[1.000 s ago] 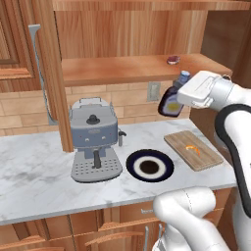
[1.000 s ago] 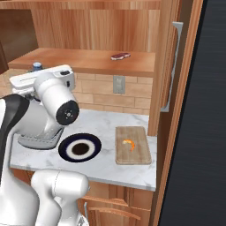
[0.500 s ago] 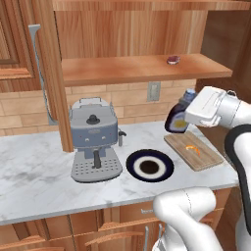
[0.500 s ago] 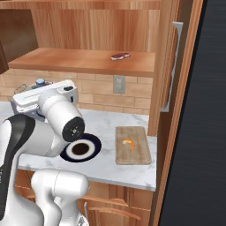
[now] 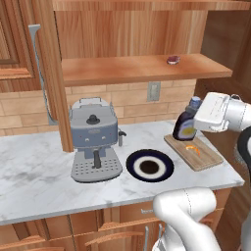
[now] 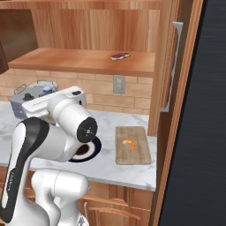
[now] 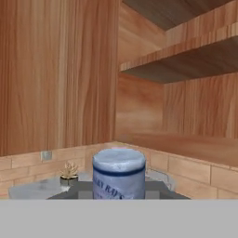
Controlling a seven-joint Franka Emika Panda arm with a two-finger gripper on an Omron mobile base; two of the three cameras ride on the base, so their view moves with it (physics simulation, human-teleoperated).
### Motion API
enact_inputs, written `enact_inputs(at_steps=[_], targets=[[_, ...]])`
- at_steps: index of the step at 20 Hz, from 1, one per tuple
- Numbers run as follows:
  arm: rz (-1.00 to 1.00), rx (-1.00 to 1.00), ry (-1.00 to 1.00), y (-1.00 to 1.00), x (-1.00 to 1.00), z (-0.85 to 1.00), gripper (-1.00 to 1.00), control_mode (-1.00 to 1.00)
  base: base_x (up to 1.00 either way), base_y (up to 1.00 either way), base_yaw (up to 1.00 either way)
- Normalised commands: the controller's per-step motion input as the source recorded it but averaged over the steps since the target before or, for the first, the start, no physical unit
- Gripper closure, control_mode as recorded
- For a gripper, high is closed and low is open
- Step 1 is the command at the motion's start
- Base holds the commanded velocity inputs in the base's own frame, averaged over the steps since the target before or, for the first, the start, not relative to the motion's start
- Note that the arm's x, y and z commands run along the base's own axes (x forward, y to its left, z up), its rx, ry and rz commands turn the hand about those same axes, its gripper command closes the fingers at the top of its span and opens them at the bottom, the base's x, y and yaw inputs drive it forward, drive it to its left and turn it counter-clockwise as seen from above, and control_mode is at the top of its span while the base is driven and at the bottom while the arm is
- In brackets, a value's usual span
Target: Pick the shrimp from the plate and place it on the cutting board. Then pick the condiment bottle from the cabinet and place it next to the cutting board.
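Bottle held in the gripper, hanging in the air well to the left of the cutting board. The fingers are clenched on its upper part, just under the blue cap, and the dark body with its yellow-and-white label leans a little away from the hand. In the hand view the cap sits right in front of the camera, close against the hand.

Off to the right of the gripper lies the board, and on it the small orange shrimp, apart from the bottle. From the right base view the shrimp rests near the middle of the board.

To the left of the board, nearer to the hand, the plate sits on the marble counter, and past that stands the grey coffee machine. Above and behind the hand runs the cabinet shelf, with a small dark red lump on it.
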Motion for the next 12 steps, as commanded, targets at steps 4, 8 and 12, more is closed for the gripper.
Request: enact_inputs(at_steps=[4,8,12], targets=[[0.0,0.0,0.0,0.0,-0.14,-0.54,1.0,-1.0,0.0,0.0,0.0],[0.0,0.0,-0.01,0.01,-0.09,-0.7,1.0,-1.0,0.0,0.0,0.0],[0.0,0.0,-0.05,0.11,-0.02,-0.86,1.0,-1.0,0.0,0.0,0.0]])
